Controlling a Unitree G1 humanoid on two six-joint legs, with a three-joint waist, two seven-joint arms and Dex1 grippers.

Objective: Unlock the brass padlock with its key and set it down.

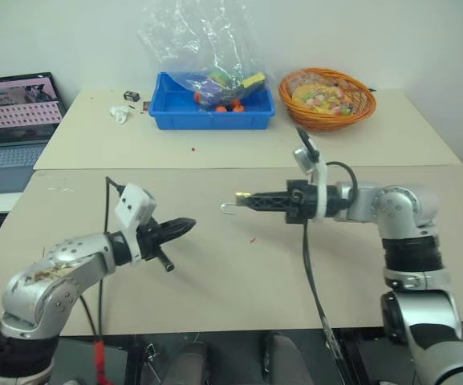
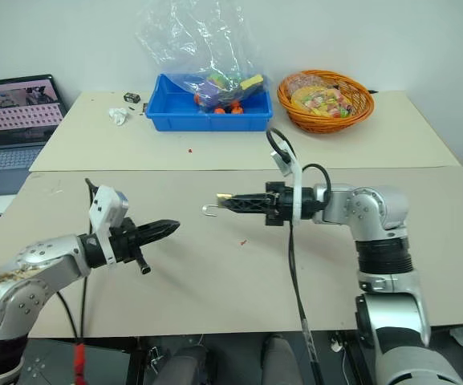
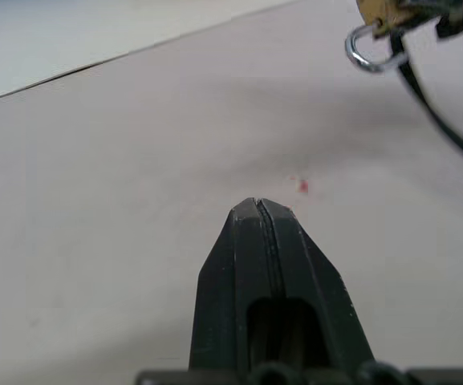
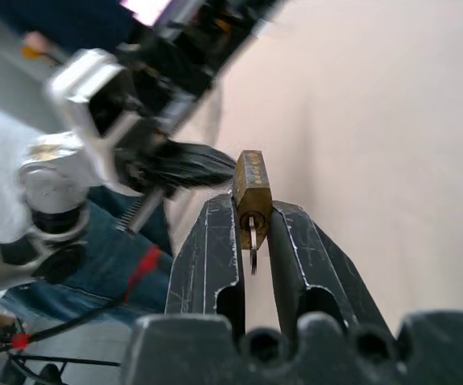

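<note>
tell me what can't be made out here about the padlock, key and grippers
- Brass padlock: the right gripper pinches its body, fingers covering its sides.
- Key: in the keyhole, blade buried; whether it has turned can't be told.
- Shackle: the left wrist view's picture shows both its ends, one in the body, one free.
- Left gripper: shut, nothing visible between its fingers.

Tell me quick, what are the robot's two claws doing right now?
Left gripper: shut, holding nothing that I can see.
Right gripper: shut on the brass padlock, held above the table, key in its keyhole.
</note>
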